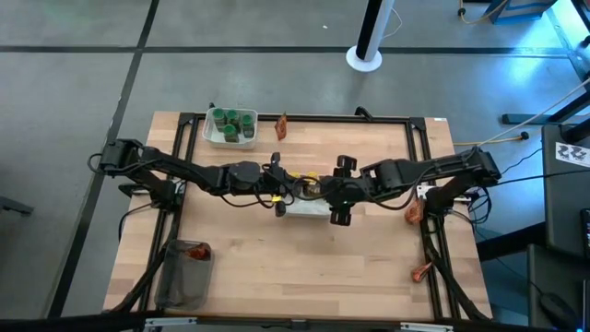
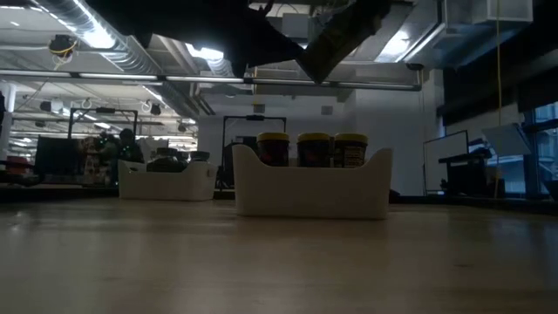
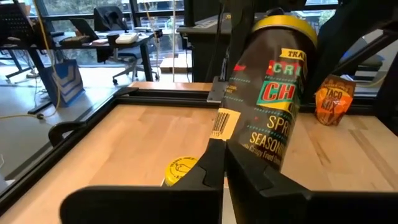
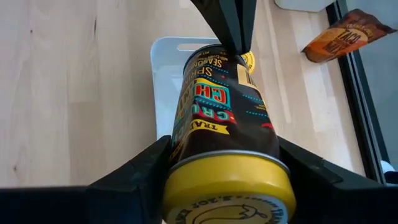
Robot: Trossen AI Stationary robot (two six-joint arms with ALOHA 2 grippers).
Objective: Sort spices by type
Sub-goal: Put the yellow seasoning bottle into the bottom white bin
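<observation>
While the two arms meet over the middle of the bench (image 1: 304, 267), the right gripper (image 4: 224, 171) is clamped around a yellow-lidded seasoning jar (image 4: 221, 134), one dark finger on each side of its body, with the yellow lid turned toward the wrist camera. The jar has a dark label with bright lettering and is held tilted above a white rectangular tray (image 4: 163, 74). The left gripper (image 3: 222, 158) has its fingers pressed fully together, holding nothing; its tips lie against the far end of the same jar, seen in the left wrist view (image 3: 267, 93) just in front of the clenched fingers.

The tray beneath them, at the bench centre (image 1: 309, 210), holds further yellow-lidded jars (image 2: 314, 148), three of which stand upright side by side above its wall in the low view (image 2: 309, 192). One yellow lid (image 3: 179, 171) shows below the left gripper.

Toward the far left of the bench, a second white tray (image 1: 214, 136) holds a cluster of green-lidded jars (image 1: 230, 122). A red-orange packet (image 1: 280, 126) stands just beside it to the right. Two more such packets lie near the bench's right edge, one by the right arm (image 1: 414, 215) and one nearer the front corner (image 1: 422, 271). A clear grey tub (image 1: 184, 277) at the near left corner holds another red-orange packet (image 1: 194, 251).
</observation>
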